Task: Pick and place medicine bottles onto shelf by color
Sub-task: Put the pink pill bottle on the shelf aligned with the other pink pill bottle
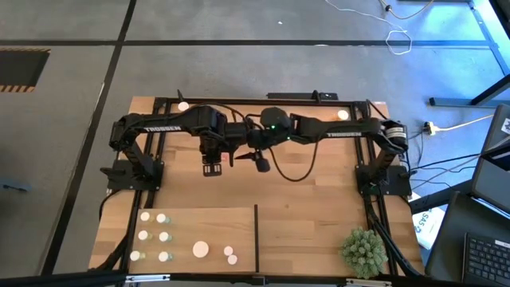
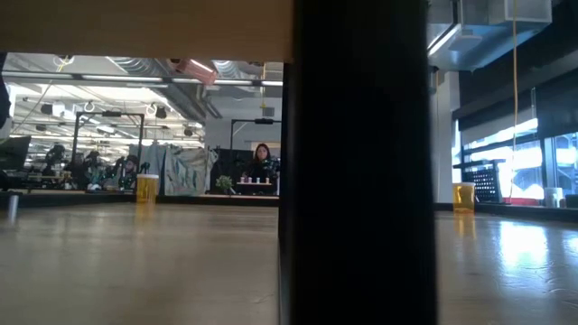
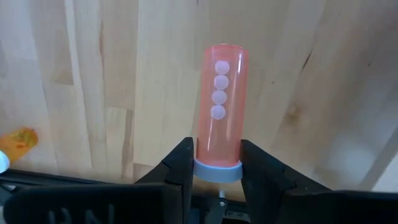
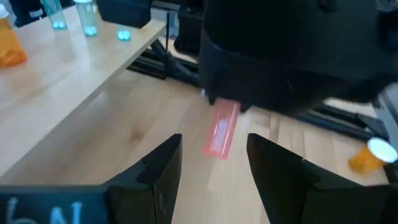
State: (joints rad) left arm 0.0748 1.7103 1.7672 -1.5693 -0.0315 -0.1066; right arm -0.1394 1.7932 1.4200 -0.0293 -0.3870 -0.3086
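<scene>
Two dark jointed arms, white lettering along the links, looping black cables, green light at centre.

Shelf (image 1: 207, 231) at counter (image 1: 319, 199) near-left, divider (image 1: 256, 237) along its right edge; bottles (image 1: 163, 237) clustered on shelf's left part; plant ball (image 1: 364, 250) at near-right corner; left end effector (image 1: 211, 167) and right end effector (image 1: 261, 165) side by side above counter centre, behind shelf

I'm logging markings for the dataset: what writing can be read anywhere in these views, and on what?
"TROSSEN" on the left arm, white letters, high view.
White lettering on the right arm: too small to read.
White marks on the right end effector housing: cut off, unreadable.
Pink bottle: no label, only pale dots.
</scene>
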